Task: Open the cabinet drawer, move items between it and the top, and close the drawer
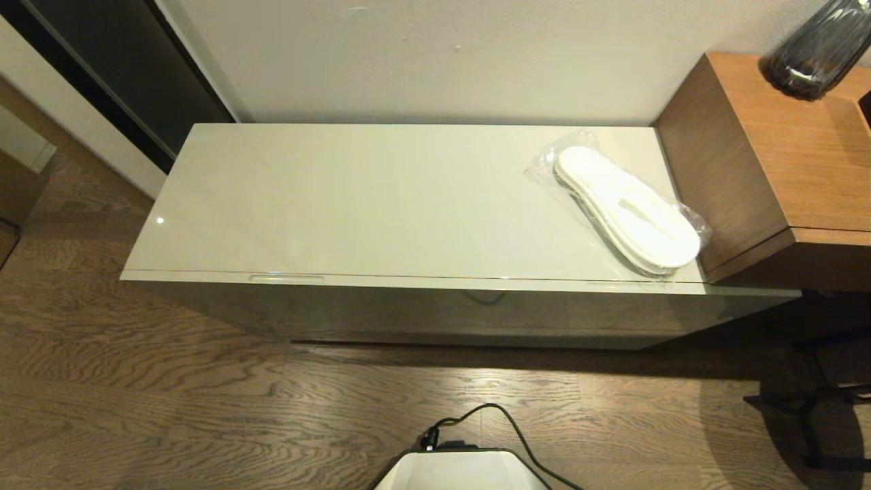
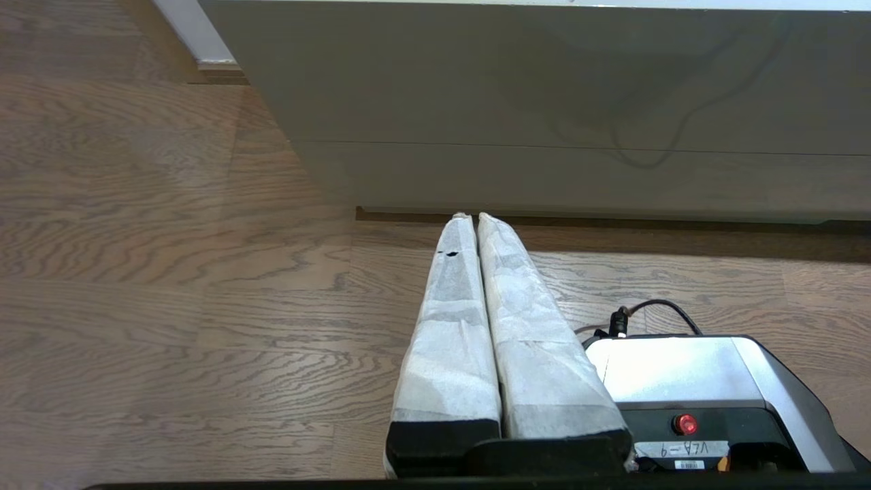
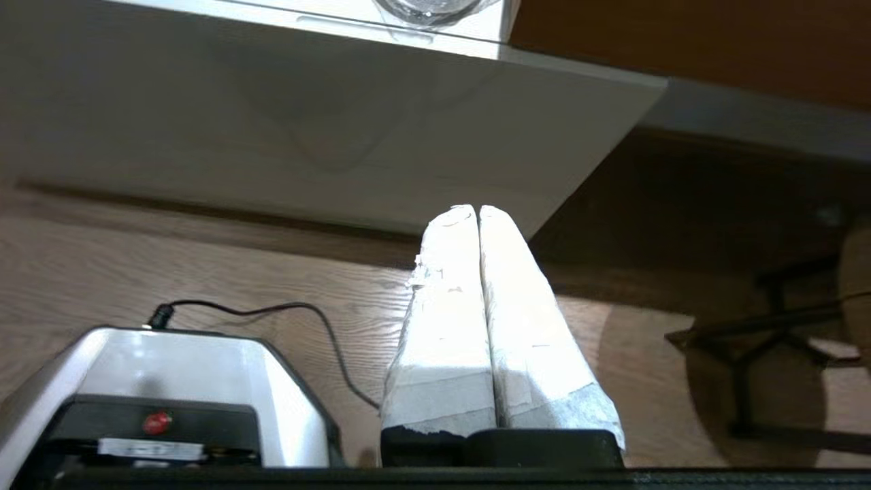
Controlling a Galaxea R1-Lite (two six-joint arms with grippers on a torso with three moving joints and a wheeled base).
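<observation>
Cabinet drawer [image 1: 435, 299] closed, front glossy off-white; plastic-wrapped white slippers [image 1: 626, 211] lie on the top [image 1: 340, 197]. Left end effector [image 2: 469, 218] and right end effector [image 3: 478, 208]: fingers pressed together, empty, low before the cabinet.

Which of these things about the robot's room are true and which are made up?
1. The slippers in clear wrap lie on the cabinet top. True.
2. The cabinet drawer is pulled wide open. False: it is closed.
3. The left pincer is shut and holds nothing. True.
4. The right pincer is gripping the slippers. False: it is shut on nothing, low in front of the cabinet.
5. The slippers lie at the end of the top beside the brown wooden side table. True.
</observation>
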